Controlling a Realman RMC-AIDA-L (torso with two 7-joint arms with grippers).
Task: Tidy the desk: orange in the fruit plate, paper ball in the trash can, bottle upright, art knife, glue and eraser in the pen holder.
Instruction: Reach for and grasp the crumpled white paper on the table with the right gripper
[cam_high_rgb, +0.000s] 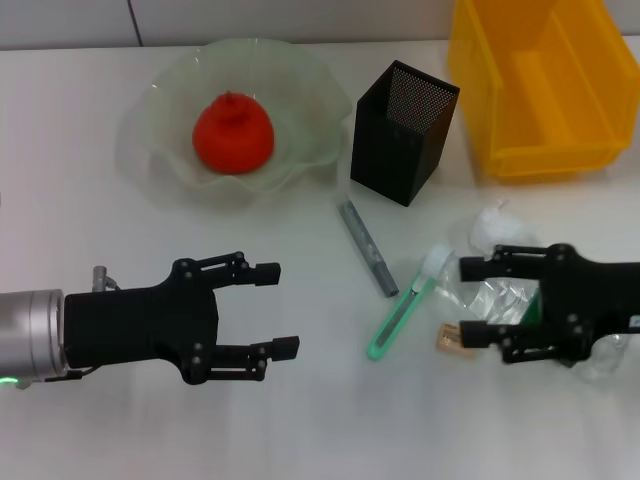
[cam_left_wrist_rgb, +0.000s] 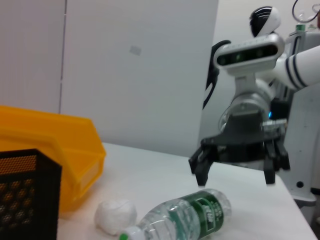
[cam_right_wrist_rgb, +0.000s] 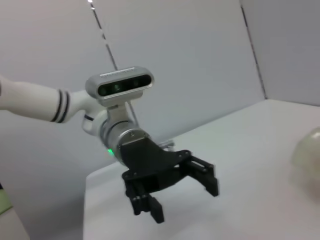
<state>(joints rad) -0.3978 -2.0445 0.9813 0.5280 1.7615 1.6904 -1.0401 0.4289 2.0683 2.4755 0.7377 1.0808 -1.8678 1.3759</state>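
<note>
The orange (cam_high_rgb: 232, 133) lies in the pale fruit plate (cam_high_rgb: 160, 120). The clear bottle (cam_high_rgb: 495, 298) lies on its side, also in the left wrist view (cam_left_wrist_rgb: 185, 217). My right gripper (cam_high_rgb: 470, 300) is open over it, seen from the left wrist view (cam_left_wrist_rgb: 235, 175) just above and behind it. The white paper ball (cam_high_rgb: 497, 225) lies beside the bottle (cam_left_wrist_rgb: 116, 216). A grey art knife (cam_high_rgb: 366, 247), a green glue pen (cam_high_rgb: 400, 315) and a small brown eraser (cam_high_rgb: 453, 338) lie on the table. The black mesh pen holder (cam_high_rgb: 403, 130) stands upright. My left gripper (cam_high_rgb: 280, 310) is open and empty, left of the items.
A yellow bin (cam_high_rgb: 545, 85) stands at the back right, next to the pen holder (cam_left_wrist_rgb: 25, 195). The right wrist view shows my left gripper (cam_right_wrist_rgb: 185, 192) over the white table and the plate's edge (cam_right_wrist_rgb: 307, 150).
</note>
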